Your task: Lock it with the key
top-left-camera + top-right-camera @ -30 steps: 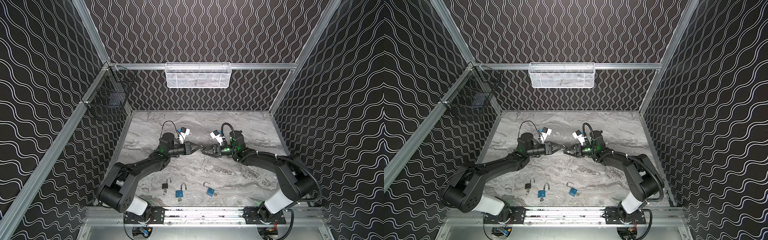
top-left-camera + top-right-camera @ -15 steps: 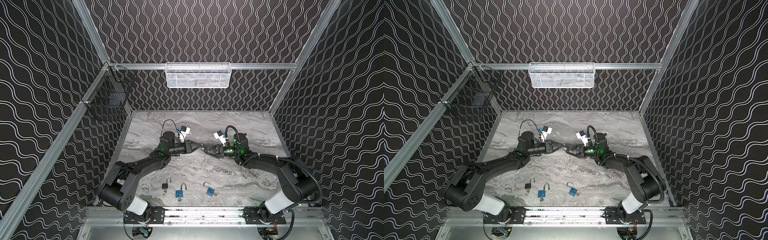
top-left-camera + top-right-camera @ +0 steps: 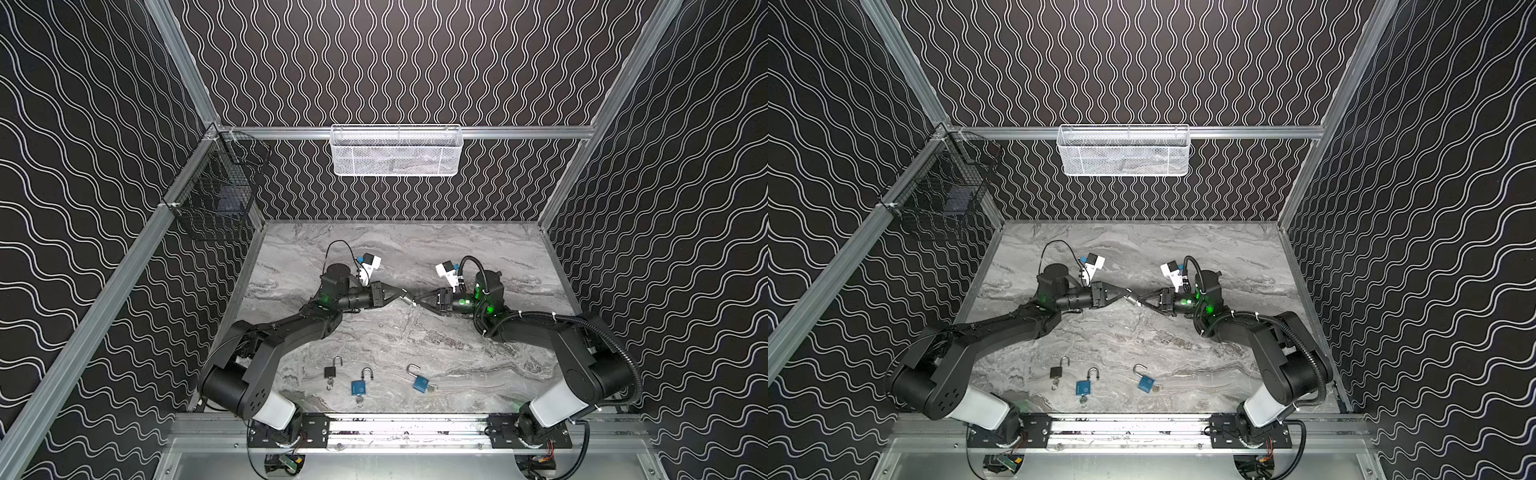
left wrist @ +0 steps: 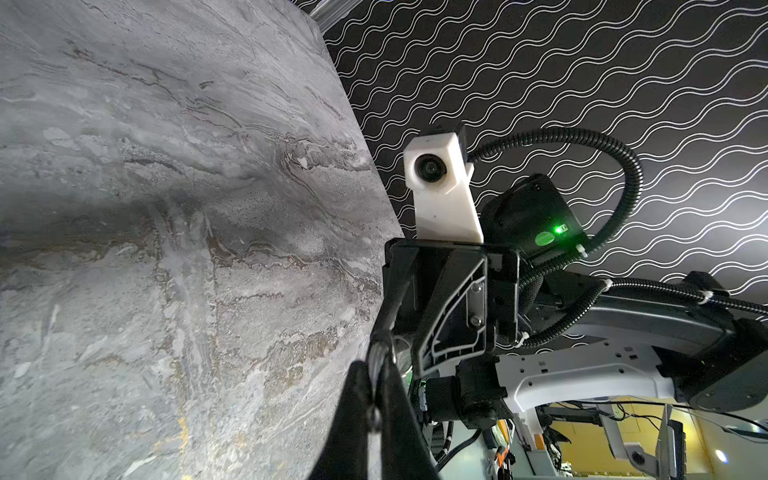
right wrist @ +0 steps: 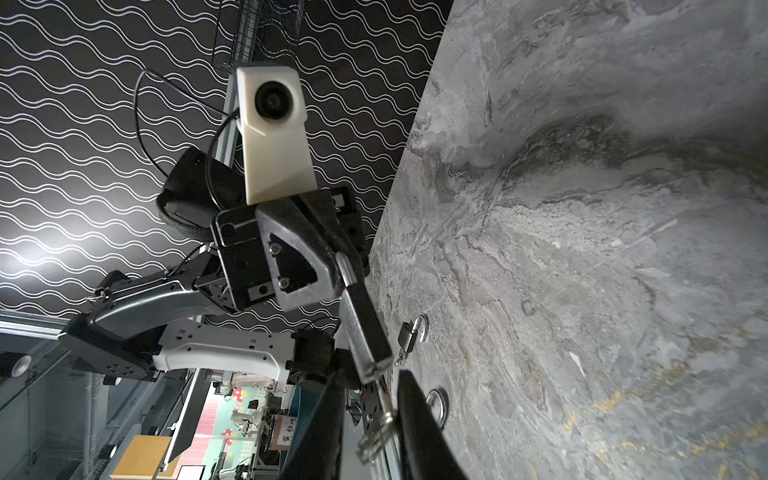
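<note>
Right wrist view showed the left gripper point(image 5: 340, 266) clamped on the shackle point(image 5: 347, 277) of the padlock point(image 5: 365, 332), holding it aloft over the middle of the table point(image 5: 582, 249), keyed end facing the right gripper point(image 5: 371, 386), whose jaws stood slightly apart astride the key point(image 5: 384, 409), presumably to grip and turn it.

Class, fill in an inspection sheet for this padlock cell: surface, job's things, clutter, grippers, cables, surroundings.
surface: grey marbled table.
job's things: padlock held in the air, key in its base; three open padlocks near the front.
clutter: nothing seen.
grippers: left gripper shut on the padlock's shackle; right gripper open, jaws flanking the key.
cables: thin cable loops over the left wrist; corrugated conduit along the right arm.
surroundings: white mesh basket on the back rail; black wire basket on the left rail.
</note>
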Tool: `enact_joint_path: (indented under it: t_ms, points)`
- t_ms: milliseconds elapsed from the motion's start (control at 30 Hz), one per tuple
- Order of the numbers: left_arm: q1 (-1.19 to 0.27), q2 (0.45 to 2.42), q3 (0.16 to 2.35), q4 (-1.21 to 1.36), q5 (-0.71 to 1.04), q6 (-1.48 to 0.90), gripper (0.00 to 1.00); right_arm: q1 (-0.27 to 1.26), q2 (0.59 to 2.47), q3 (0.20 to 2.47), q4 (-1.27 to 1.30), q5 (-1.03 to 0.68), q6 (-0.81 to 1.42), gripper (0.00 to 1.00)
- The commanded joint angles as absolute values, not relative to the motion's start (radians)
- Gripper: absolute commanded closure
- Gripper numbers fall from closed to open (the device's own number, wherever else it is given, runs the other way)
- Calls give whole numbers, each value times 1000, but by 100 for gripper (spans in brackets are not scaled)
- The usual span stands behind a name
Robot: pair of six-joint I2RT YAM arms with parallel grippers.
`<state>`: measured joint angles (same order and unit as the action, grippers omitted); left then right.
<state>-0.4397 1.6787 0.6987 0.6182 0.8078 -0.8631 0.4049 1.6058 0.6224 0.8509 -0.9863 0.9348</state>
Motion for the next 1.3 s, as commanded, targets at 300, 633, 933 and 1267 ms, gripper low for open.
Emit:
enact_joint_path:
  t_ms: [300,633,933,1267]
  points:
    - [-440,1703,702,690,808,-910,100,405,1617,629,949,-1019,956,73]
    - [-440,1726,685,777,806,-974,100,405,1609,623,965,-1025,962,75]
    - [-440,1692,690,690,790,-933,100,407,1612,608,1065,-1041,1014,78]
    - [-440,1687,693,713,770,-959,100,410,1611,604,1094,-1045,1032,78]
